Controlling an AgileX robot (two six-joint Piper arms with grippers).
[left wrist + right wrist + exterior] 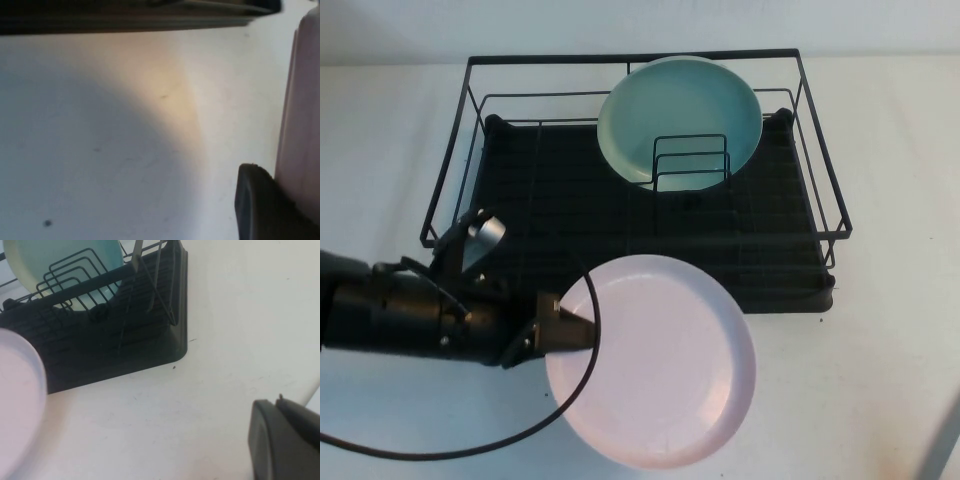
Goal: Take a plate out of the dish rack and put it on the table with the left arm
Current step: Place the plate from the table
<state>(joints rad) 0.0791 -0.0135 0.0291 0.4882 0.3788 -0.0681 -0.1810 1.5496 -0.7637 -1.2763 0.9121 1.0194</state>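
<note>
One pink plate (655, 362) is already out of the rack (640, 215), gripped at its left rim by the left pincer (560, 333) over the surface (880, 380); next, lower and release, while the right pincer (285, 442) idles, grip unclear.

No lettering, label, brand mark, number or sign can be read anywhere. The pink plate (655, 362) held at the left gripper (563, 333) is plain, as is the teal plate (678, 118) standing well beyond the jaws in the dish rack (500, 185). The white surface (880, 150) carries only a few tiny dark specks. The right gripper (285, 442) bears no marking either.
</note>
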